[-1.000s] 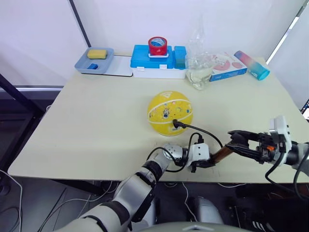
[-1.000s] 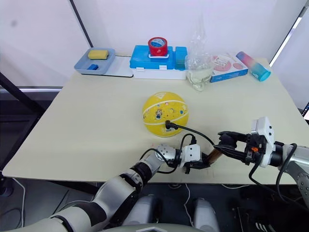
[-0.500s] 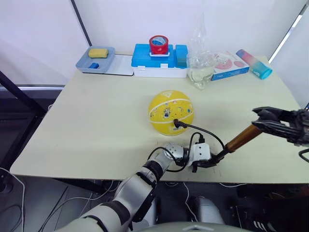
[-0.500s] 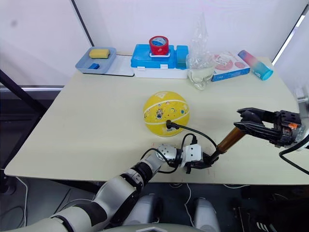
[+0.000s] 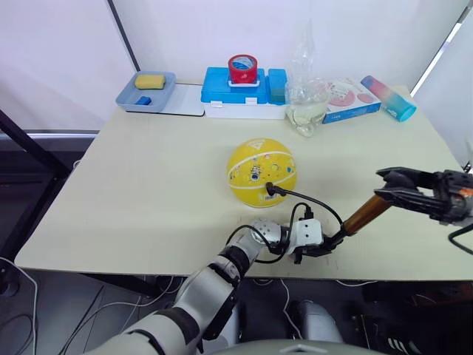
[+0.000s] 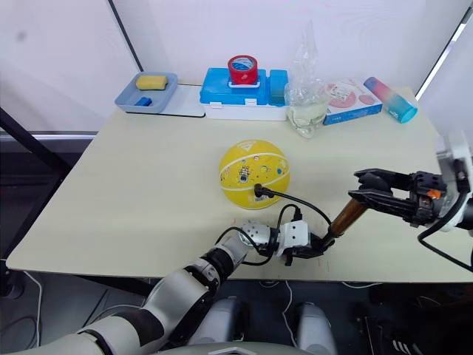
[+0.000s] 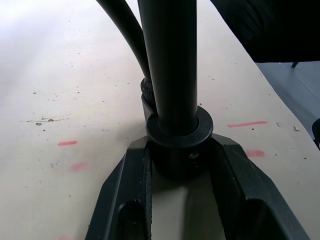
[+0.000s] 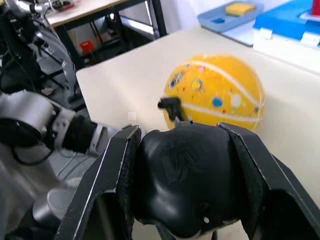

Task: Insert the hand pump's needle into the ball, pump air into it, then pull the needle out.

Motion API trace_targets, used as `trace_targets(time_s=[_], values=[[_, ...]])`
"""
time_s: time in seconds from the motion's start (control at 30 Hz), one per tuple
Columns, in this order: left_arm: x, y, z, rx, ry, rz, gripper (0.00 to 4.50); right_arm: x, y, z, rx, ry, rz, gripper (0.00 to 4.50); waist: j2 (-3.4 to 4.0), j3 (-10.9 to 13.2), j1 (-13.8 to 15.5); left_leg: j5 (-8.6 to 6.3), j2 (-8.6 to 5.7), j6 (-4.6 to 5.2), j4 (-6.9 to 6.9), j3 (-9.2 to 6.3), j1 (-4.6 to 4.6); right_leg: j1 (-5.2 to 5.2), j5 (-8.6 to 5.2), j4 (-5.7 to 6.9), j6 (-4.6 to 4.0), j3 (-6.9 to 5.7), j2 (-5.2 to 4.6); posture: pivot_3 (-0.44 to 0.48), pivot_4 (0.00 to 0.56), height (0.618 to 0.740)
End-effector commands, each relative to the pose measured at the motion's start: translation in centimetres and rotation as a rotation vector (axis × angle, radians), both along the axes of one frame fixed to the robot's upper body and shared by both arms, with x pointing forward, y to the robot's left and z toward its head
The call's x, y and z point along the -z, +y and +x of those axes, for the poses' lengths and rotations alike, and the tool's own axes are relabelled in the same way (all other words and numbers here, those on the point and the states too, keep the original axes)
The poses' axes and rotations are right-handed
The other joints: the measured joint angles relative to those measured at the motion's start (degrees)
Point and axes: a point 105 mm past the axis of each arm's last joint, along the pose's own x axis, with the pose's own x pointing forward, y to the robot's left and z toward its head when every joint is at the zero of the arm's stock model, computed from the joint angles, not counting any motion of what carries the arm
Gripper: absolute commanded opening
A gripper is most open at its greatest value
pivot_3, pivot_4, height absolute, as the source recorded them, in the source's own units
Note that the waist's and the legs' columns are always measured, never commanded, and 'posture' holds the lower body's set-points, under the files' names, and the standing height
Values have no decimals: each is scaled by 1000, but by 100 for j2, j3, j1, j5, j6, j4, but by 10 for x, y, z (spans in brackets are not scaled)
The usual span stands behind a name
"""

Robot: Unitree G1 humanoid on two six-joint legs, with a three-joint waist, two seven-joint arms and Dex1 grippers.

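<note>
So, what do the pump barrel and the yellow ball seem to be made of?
The hand pump barrel looks like metal with a glossy gold-bronze finish, since it catches light; coated plastic is possible. The ball looks like smooth rubber or vinyl: a slight sheen and printed marks.

Needle (image 5: 269, 188) too small to tell, metal pin hidden where black fitting meets ball (image 5: 260, 172); right arm cut by right frame edge; hand pump (image 7: 172, 75) barrel cut by top edge in left wrist view.
</note>
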Motion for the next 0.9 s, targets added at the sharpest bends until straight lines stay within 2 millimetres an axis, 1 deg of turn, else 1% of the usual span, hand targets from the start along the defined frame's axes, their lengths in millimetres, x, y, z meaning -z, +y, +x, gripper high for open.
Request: trace_targets(time_s=[0.03, 0.07, 0.13, 0.2, 0.27, 0.37, 0.57, 0.7, 0.8, 0.9], values=[[38, 18, -19, 26, 74, 158, 1128, 37, 6, 3, 5, 42, -79, 1921, -5, -3, 0, 0, 1, 0, 0, -1, 0, 0, 0, 0, 0, -1, 1, 0, 150, 739], [38, 18, -19, 24, 74, 158, 1127, 48, 7, 3, 4, 44, -106, 1921, -5, -4, -1, 0, 1, 0, 0, 0, 0, 0, 0, 0, 0, -1, 1, 0, 150, 739], [38, 19, -17, 17, 73, 157, 1127, 60, 12, 2, -13, 45, -135, 1921, -8, -6, -4, 0, 0, 0, 0, 0, 0, 0, 0, 0, 0, -1, 1, 0, 150, 739], [38, 20, -16, 13, 72, 158, 1127, 64, 17, 1, -30, 35, -135, 1921, -8, -6, -4, 0, 1, 0, 0, 0, 2, 1, 0, 0, 0, -1, 1, 0, 150, 739], [37, 21, -15, 13, 70, 160, 1127, 60, 17, 2, -31, 12, -120, 1921, -8, -5, -3, 0, 1, 0, 0, 0, 2, 1, 0, 0, 0, -1, 1, 0, 150, 739], [37, 21, -15, 14, 67, 163, 1127, 44, 9, 5, -8, -26, -92, 1921, -9, -2, -2, 0, 1, 0, 0, 0, 1, -1, 0, 0, 0, -1, 1, 0, 150, 739], [38, 22, -16, 20, 69, 168, 1127, -9, -6, 2, 11, -100, -26, 1921, 9, 13, -2, 0, 0, 0, 0, 1, -2, -3, 0, 0, 0, -1, 0, 0, 150, 739], [39, 22, -17, 24, 71, 167, 1127, -31, -11, -2, 16, -116, -2, 1921, 5, 17, 1, -3, 1, -6, 0, -2, -2, -3, 0, 0, 0, -3, 0, 0, 150, 739], [39, 22, -17, 27, 71, 167, 1127, -54, -18, -7, 21, -139, 21, 1921, 7, 18, -3, -12, 0, -22, 0, 1, -3, -3, 0, 0, 0, -2, -3, 0, 150, 739], [39, 22, -17, 29, 70, 168, 1127, -72, -21, -9, 29, -161, 65, 1921, 4, 20, -3, -13, 0, -22, 0, 1, -3, -3, 0, 0, 0, -5, -4, 0, 150, 739]])
